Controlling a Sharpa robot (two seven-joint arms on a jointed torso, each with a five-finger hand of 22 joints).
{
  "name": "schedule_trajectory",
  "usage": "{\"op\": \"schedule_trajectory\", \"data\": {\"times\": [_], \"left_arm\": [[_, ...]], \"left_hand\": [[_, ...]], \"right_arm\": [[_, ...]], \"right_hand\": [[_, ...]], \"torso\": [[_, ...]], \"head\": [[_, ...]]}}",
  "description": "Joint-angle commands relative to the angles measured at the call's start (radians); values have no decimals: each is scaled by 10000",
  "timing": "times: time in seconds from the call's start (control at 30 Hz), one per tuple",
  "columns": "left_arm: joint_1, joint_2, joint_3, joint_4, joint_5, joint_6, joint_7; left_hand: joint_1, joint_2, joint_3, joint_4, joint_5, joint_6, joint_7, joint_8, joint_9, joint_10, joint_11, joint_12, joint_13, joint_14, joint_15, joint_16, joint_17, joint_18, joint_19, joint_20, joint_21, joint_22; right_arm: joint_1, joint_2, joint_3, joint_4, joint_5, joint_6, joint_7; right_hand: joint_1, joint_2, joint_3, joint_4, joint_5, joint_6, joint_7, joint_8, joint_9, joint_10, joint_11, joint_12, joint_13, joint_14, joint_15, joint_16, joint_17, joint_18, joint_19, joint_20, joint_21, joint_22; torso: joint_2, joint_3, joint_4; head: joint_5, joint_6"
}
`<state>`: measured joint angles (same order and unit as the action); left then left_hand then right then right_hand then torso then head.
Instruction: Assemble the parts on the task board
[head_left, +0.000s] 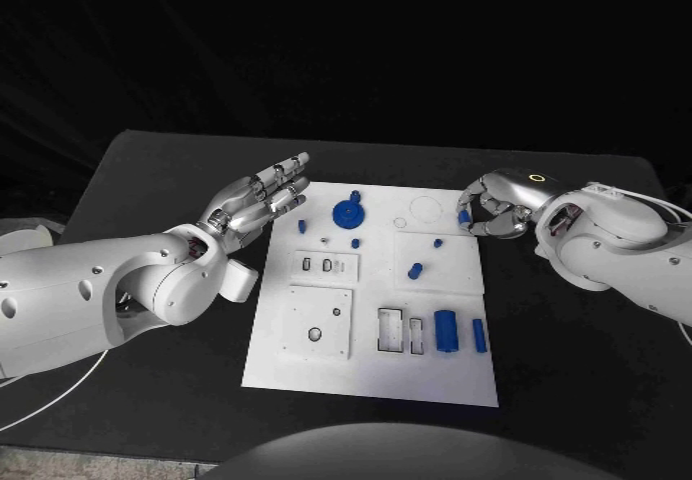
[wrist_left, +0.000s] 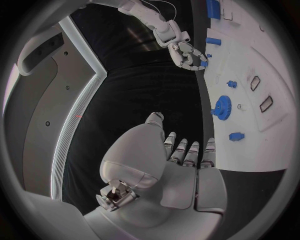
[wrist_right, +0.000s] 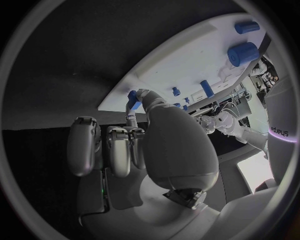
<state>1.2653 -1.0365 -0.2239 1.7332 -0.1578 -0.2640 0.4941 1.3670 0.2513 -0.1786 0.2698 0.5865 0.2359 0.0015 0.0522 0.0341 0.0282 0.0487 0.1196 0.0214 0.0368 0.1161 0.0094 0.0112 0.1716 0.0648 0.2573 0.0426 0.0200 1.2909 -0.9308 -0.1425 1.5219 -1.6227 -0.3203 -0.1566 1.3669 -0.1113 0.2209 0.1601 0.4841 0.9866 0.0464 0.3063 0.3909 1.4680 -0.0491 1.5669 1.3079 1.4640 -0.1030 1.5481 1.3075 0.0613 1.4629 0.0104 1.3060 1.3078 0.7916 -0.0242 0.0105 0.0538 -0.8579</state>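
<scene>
Barely started, I'd say: most blue pieces (head_left: 447, 331) lay loose on the white board (head_left: 372, 375). The right robot hand (head_left: 490, 212) pinched one small blue piece (wrist_right: 132, 99) at the board's far right edge, while the left robot hand (head_left: 260, 203) hovered spread, holding nothing.

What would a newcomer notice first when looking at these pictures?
First, the white rectangular task board in the middle of the black table, dotted with small blue parts; the blue toothed gear near its far edge is the largest. Then the silver right hand, pinching a small blue part at the board's far right corner, while the left hand hovers open at its left edge.
</scene>
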Motion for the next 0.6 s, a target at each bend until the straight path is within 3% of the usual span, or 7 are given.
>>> {"op": "schedule_trajectory", "data": {"times": [0.03, 0.3, 0.6], "left_arm": [[0, 2, 3, 2, -16, 215, 63], [-3, -17, 2, 1, -16, 224, 77], [-5, 0, 2, -3, -15, 215, 61]], "left_hand": [[111, 16, 40, 1, 51, 17, 3, 55, 12, 10, 93, 42, 14, -1, 102, 21, 15, 100, -25, 64, 68, 16], [111, 16, 40, 1, 51, 17, 3, 55, 12, 10, 93, 42, 14, -1, 102, 21, 15, 100, -25, 64, 68, 16], [115, 18, 47, -1, 50, 34, 4, 61, 15, 14, 101, 56, 16, 5, 107, 23, 17, 100, -22, 68, 71, 16]], "right_arm": [[-7, -19, 2, 16, -19, -887, 99], [119, -97, 18, 627, -86, -1391, -63], [490, 290, 28, 1935, -130, -567, -427]], "right_hand": [[62, 147, 8, -71, 19, 255, -174, 416, 582, 1028, -56, 39, 2629, 994, -81, -50, 2300, -49, 104, -70, -4, 1889], [-23, 111, -2, -67, -73, 253, -141, 475, 664, 1028, -42, 39, 2629, 978, -63, -108, 2230, -51, 108, -65, 0, 1890], [-277, 79, 24, -3, -706, 98, -97, 421, 769, 1028, -2, 39, 2629, 969, -24, -142, 2185, -39, 95, -30, -60, 1871]], "torso": [[-5, -1, -3], [-5, -4, -3], [-11, -16, 1]], "head": [[20, 7], [79, 23], [53, -22]]}}
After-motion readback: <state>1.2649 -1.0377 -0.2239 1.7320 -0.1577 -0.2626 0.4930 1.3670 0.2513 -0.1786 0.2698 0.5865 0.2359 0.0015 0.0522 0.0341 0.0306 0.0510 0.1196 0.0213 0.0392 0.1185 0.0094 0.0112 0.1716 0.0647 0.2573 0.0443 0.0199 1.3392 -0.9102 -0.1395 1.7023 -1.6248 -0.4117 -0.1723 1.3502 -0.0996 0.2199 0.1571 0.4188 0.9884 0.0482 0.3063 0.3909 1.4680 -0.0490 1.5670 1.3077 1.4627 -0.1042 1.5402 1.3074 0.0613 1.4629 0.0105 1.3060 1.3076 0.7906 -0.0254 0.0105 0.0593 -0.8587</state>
